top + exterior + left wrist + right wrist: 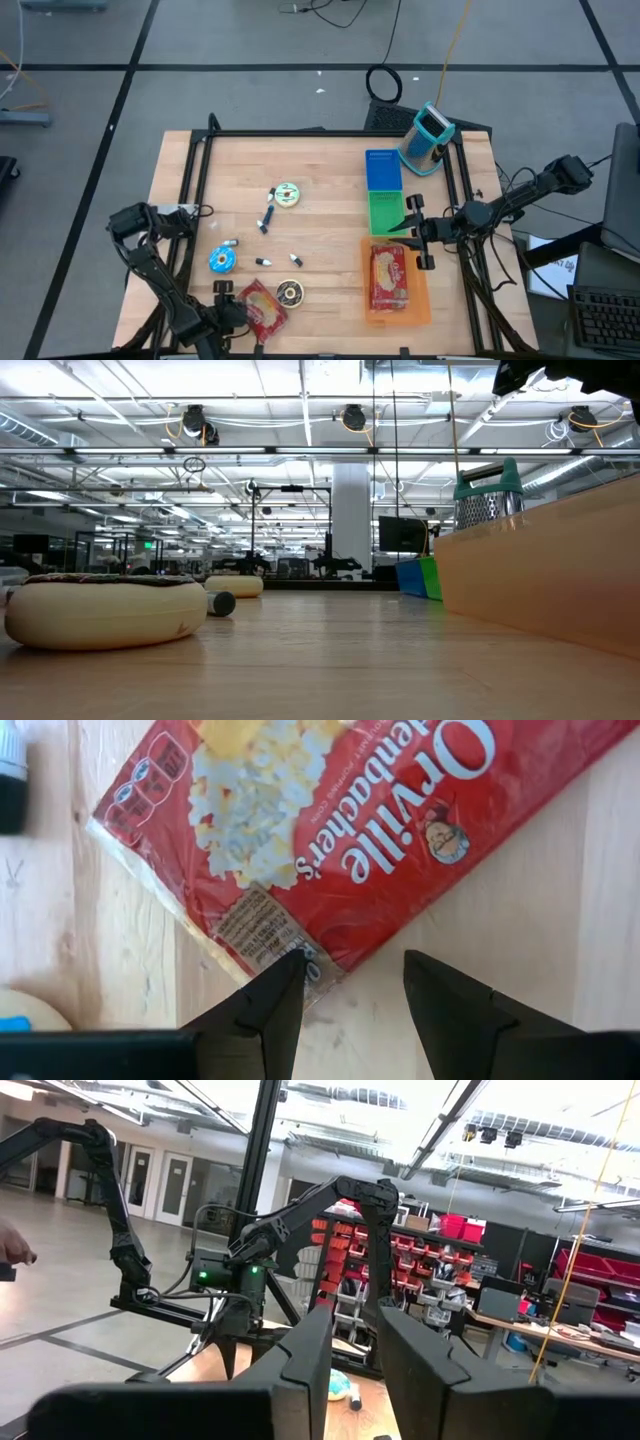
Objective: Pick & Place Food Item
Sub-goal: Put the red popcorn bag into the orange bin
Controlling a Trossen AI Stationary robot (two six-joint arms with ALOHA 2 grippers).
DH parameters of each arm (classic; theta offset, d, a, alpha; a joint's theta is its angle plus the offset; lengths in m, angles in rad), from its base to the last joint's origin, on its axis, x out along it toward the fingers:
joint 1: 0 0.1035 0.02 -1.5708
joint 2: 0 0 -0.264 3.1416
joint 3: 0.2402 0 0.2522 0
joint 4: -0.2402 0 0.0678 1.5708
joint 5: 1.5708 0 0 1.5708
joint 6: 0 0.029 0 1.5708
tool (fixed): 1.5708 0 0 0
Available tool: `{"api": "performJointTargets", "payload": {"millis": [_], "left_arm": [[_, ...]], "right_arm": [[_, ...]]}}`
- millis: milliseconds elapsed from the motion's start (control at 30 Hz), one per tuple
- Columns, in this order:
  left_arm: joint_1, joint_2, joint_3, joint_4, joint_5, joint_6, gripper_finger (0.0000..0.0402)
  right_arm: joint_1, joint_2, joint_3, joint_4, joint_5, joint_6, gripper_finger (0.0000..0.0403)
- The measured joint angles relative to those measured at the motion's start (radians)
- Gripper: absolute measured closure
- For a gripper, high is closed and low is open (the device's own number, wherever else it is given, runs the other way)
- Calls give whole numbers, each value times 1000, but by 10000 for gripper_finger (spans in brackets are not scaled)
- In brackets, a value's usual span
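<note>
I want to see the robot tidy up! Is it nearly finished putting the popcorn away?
Partly. One red popcorn bag already lies in the orange tray. The left gripper hovers open at a second popcorn bag's corner, not gripping yet. Grabbing, carrying and placing it remain. The right gripper waits above the trays.

- The left arm is showing as a chain of black, blocky links with rounded joint housings.
- The right arm is wearing the same matte black finish, and thin black cables are trailing along its links.
- The left gripper is ending in two dark, wedge-shaped fingers with flat inner faces and angled tips.
- The right gripper is carrying two broad black fingers with chamfered edges.
- Seen from the right wrist view, a small green light is glowing on the left arm's base housing.
</note>
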Motion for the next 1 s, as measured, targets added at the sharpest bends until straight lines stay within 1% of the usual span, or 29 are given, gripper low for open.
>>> {"api": "performJointTargets", "payload": {"millis": [200,433,533,567,633,733,800,900,1000], "left_arm": [[29,0,9,-1,4,127,227],[65,2,33,-6,-31,326,227],[73,2,33,-8,-37,352,227],[77,2,33,-13,-35,341,227],[87,2,34,-24,-20,268,227],[103,0,34,-69,12,83,227],[114,-7,34,-120,49,-12,227],[125,-22,31,-191,50,-61,227],[125,-70,26,-262,20,-143,227]], "right_arm": [[0,0,0,0,0,0,330],[0,0,0,-3,1,-2,330],[0,0,0,-12,1,-3,330],[0,0,0,-14,1,-3,330],[0,0,0,-15,1,-3,330],[0,0,0,-15,1,-8,330],[0,0,0,-15,1,-11,330],[0,0,0,-15,1,-11,330],[0,0,0,-15,1,-11,330]]}}
